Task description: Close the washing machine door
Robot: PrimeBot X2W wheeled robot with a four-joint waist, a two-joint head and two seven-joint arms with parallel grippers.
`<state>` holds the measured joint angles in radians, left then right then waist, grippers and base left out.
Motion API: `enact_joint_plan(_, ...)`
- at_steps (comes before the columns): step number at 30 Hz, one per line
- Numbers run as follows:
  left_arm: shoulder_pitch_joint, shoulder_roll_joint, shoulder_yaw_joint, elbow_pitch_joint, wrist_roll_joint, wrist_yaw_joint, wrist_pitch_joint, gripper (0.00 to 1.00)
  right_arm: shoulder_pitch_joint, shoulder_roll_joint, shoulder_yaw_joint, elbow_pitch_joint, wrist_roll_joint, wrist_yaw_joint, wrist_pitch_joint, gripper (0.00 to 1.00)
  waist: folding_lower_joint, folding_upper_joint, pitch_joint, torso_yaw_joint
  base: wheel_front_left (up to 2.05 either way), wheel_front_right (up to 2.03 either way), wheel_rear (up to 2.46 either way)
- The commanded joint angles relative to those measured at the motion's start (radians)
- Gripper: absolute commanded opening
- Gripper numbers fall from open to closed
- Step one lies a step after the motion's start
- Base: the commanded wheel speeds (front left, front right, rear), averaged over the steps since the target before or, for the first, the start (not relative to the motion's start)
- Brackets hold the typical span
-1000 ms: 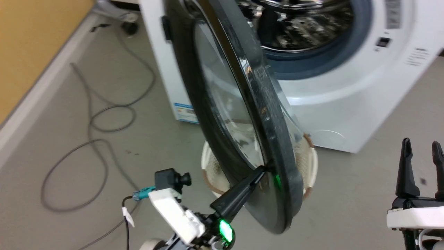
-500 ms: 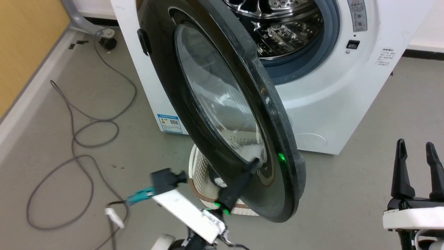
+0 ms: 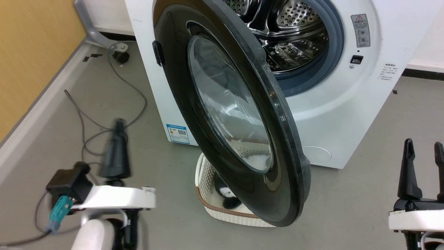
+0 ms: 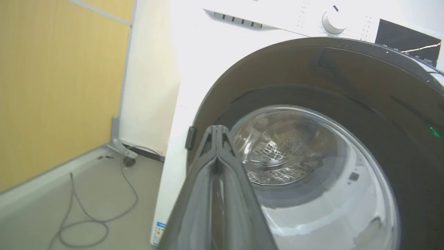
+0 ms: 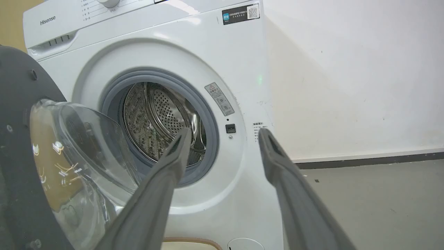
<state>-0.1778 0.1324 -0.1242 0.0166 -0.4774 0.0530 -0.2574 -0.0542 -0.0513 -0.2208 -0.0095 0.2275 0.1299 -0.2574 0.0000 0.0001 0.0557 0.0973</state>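
The washing machine door (image 3: 229, 114) stood about half open, hinged at the left of the washing machine (image 3: 333, 114) and swung out toward the near side. The left end effector (image 3: 119, 124) hung well left of it, its 2 fingers pressed together and holding nothing. The right end effector (image 3: 424, 143) sat at the near right, fingers parted and empty.

The likeliest failure looked like a weak or misplaced push. Contact close to the hinge would give little leverage, and the closed fingertips could skid across the glossy face or the glass. The door might then stop short of latching. A cream basket (image 3: 208, 205) with a panda toy (image 3: 227, 194) lay under the door's lower edge, and whether the 2 cleared each other could not be told.

The left wrist view showed the door's outer face and a control dial (image 4: 333, 21). The right wrist view showed the bulging inner glass (image 5: 79, 146), the steel drum (image 5: 156, 118) and the latch slot (image 5: 230, 128).
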Motion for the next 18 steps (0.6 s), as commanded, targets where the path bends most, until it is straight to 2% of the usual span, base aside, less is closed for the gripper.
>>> enact_joint_plan(1,0.023,-0.004,0.032,-0.03,0.114,0.041,-0.004,0.01,0.007,0.001,0.0,-0.005,-0.003,0.001,-0.004,1.0,0.0,-0.0001,-0.005,0.002,0.0,0.0,0.0)
enact_joint_plan(2,0.038,0.004,0.044,-0.042,0.192,0.069,-0.004,0.99,0.008,0.001,0.001,-0.006,-0.003,0.001,-0.004,1.0,0.0,-0.0001,-0.008,0.002,0.0,0.0,0.0)
enact_joint_plan(5,0.088,0.001,0.057,-0.057,0.323,0.126,-0.004,1.0,0.01,0.001,0.008,-0.01,-0.013,0.001,-0.004,1.0,0.0,-0.0001,-0.017,0.003,0.0,0.0,0.0)
enact_joint_plan(7,0.119,-0.002,0.057,-0.057,0.36,0.135,-0.004,1.0,0.009,0.001,0.018,-0.018,-0.02,0.001,-0.004,1.0,0.0,-0.0001,-0.022,0.005,0.0,0.0,0.0)
enact_joint_plan(8,0.131,-0.003,0.055,-0.057,0.371,0.132,-0.004,1.0,0.005,0.001,0.02,-0.026,-0.023,0.001,-0.004,0.66,0.0,-0.0001,-0.024,0.006,0.0,0.0,0.0)
enact_joint_plan(9,0.144,-0.006,0.054,-0.054,0.374,0.127,-0.004,1.0,0.0,0.001,0.022,-0.035,-0.022,0.001,-0.004,0.1,0.0,-0.0001,-0.026,0.007,0.0,0.0,0.0)
enact_joint_plan(10,0.155,-0.011,0.055,-0.051,0.371,0.123,-0.004,1.0,-0.005,0.001,0.03,-0.045,-0.021,0.001,-0.004,0.0,0.0,-0.0001,-0.026,0.008,0.0,0.0,0.0)
enact_joint_plan(14,0.186,-0.018,0.056,-0.035,0.386,0.11,-0.004,1.0,-0.045,0.001,0.082,-0.126,0.02,0.001,-0.004,0.0,0.0,-0.0001,-0.027,0.011,0.0,0.0,0.0)
enact_joint_plan(18,0.197,-0.028,0.068,-0.029,0.388,0.099,-0.004,1.0,-0.089,0.001,0.163,-0.26,0.076,0.001,-0.004,0.0,0.0,-0.0001,-0.028,0.017,0.0,0.0,0.0)
